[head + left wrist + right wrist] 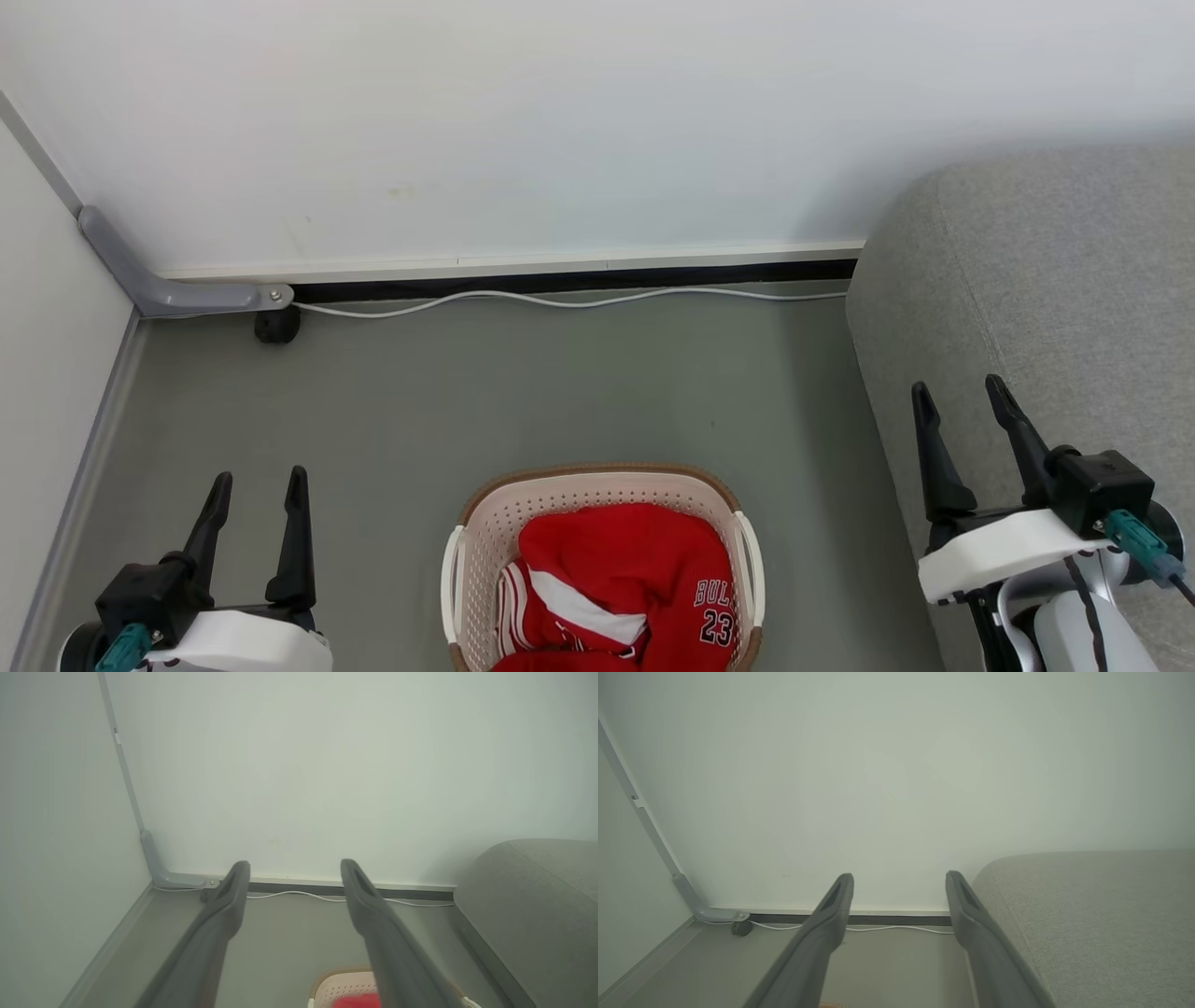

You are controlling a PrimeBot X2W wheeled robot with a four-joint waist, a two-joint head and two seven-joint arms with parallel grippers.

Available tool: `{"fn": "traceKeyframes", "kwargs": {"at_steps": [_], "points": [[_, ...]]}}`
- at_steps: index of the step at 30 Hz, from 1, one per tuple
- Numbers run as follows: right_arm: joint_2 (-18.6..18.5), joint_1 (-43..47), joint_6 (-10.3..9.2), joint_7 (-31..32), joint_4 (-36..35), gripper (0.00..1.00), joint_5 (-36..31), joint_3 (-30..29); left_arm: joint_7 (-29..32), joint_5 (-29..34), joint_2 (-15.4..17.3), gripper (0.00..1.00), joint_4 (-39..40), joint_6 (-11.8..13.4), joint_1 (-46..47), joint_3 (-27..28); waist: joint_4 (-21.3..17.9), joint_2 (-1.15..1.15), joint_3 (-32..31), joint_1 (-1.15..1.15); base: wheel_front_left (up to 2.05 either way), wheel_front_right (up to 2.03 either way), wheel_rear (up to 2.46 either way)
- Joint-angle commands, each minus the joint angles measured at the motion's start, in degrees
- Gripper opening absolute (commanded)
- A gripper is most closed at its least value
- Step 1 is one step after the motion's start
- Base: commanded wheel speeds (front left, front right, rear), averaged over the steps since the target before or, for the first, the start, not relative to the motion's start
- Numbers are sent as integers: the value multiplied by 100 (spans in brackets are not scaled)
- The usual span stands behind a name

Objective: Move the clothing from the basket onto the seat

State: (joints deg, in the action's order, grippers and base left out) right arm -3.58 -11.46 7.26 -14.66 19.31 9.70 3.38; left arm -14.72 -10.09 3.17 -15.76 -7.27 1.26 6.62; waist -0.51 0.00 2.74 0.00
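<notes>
Clothing [616, 583] heaped red in the basket [495, 523] on the floor [560, 392], number 23 showing on one garment, at the bottom middle of the head view, between the two grippers and touched by neither. Left gripper [260, 476] spread wide and empty, raised to the basket's left and apart from it. Right gripper [957, 385] likewise spread wide with nothing held, to the basket's right in the air near the left side of the seat [1046, 280], both aimed toward the wall [560, 121].
</notes>
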Motion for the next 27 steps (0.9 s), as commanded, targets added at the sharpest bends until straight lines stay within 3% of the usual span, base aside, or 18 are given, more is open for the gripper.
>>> {"fn": "traceKeyframes", "kwargs": {"at_steps": [1, 7, 18, 27], "points": [[-11, -159, 23, -34, -152, 100, 14, 133, -28, 25, 90, 100, 136, -22, 90, 161, -7, 0, 53, 0, 0, 0, 0], [4, -513, 23, -34, -244, 100, -27, 168, -28, -108, 83, 100, -63, -22, 302, -232, -61, 0, 492, 0, 0, 0, 0], [58, -1646, 23, -34, -499, 100, -203, 415, -28, -523, 144, 100, -820, -22, 1134, -1365, -252, 0, 1850, 0, 0, 0, 0], [68, -2394, 23, -34, -706, 100, -203, 655, -28, -919, 274, 100, -1571, -22, 2064, -2731, -410, 0, 2963, 0, 0, 0, 0]]}}
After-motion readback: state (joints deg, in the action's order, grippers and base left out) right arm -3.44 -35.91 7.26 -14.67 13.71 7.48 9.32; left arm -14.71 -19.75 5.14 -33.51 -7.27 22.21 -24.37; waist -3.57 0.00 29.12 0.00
